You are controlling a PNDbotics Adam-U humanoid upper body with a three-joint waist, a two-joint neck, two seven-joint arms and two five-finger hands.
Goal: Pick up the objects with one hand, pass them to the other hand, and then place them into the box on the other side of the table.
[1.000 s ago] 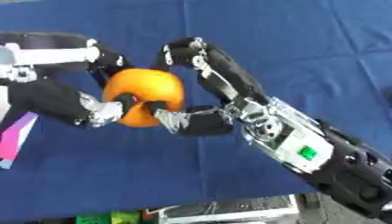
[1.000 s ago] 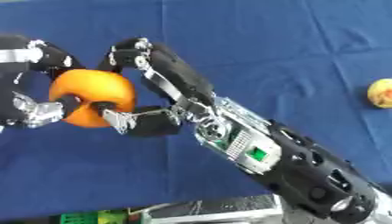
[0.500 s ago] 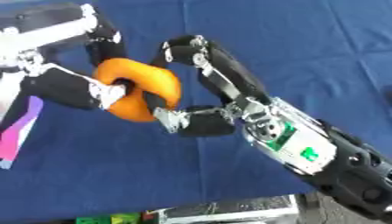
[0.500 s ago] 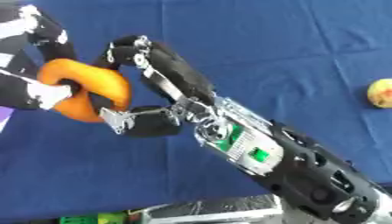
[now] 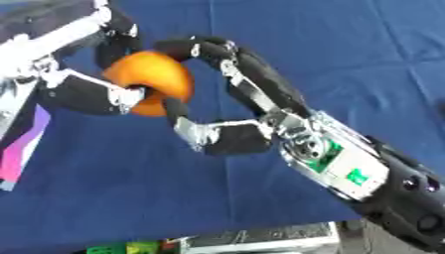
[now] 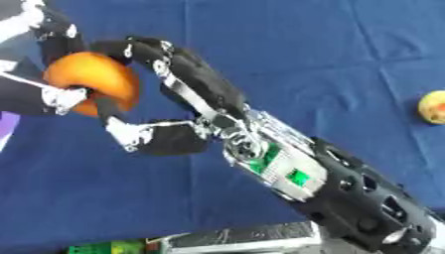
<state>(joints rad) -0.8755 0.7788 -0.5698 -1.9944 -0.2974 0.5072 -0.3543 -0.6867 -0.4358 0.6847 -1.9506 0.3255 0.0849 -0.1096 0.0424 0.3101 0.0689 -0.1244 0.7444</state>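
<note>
Both hands meet on one orange ring (image 5: 149, 82), held above the blue cloth (image 5: 330, 54) toward ten o'clock in the left eye view. The left hand (image 5: 83, 92) comes in from nine o'clock; its fingers curl round the ring from the left and from above, one silver-tipped finger pressed against the ring's near face. The right hand (image 5: 228, 130) reaches up from the five o'clock corner on a long black forearm with a green patch. Its fingers arch over the top of the ring at twelve o'clock of it, and its thumb (image 5: 178, 119) comes up beneath at six o'clock, so the ring sits between them. Whether the right fingertips actually touch the surface is hard to say, as the picture is smeared there; they seem to.

At three o'clock in the right eye view a small yellow and reddish fruit (image 6: 432, 106) lies on the cloth, well apart from the hands. A pink and purple strip (image 5: 22, 149) shows at the nine o'clock edge. At six o'clock, beyond the cloth's near edge, sit a grey metal piece (image 5: 260, 240) and some green and yellow blocks (image 5: 121, 247).
</note>
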